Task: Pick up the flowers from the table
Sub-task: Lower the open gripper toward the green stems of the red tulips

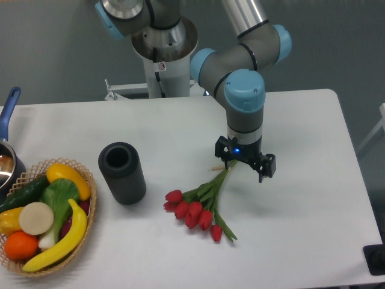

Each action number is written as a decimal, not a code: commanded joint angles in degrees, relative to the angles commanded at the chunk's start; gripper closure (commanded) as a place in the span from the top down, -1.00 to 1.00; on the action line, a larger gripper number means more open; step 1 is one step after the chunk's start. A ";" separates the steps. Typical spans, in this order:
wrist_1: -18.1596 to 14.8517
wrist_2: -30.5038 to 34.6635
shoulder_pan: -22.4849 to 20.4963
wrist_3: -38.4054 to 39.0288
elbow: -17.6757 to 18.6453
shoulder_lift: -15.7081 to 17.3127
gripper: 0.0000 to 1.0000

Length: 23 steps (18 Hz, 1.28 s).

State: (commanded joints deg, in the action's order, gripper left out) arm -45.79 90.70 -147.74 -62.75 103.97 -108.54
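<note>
The gripper [244,166] hung over the stem end of the flowers [197,208], its two fingers spread apart with nothing between them, and whether the tips touched the stems could not be told. The flowers lay flat on the table [301,211], red buds pointing away from the gripper toward the black cylinder [122,172], which stood near the buds on their far side. Beyond the cylinder sat a basket of fruit and vegetables [45,217], well apart from the flowers. The thin stems could slip out if the fingers closed off-centre, and a low descent could press fingertips into the tabletop. The stem tips were hidden under the gripper, and the finger gap was hard to judge from this angle
</note>
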 joint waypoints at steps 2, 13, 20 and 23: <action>0.09 -0.09 0.00 -0.09 0.00 -0.09 1.00; 2.55 -0.62 0.53 2.63 0.18 -1.49 1.00; 2.29 -0.44 3.51 3.25 0.79 -3.69 1.00; 2.29 -0.62 5.18 3.34 2.11 -4.39 1.00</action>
State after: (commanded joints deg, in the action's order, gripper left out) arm -43.51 90.09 -142.56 -59.41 106.08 -112.94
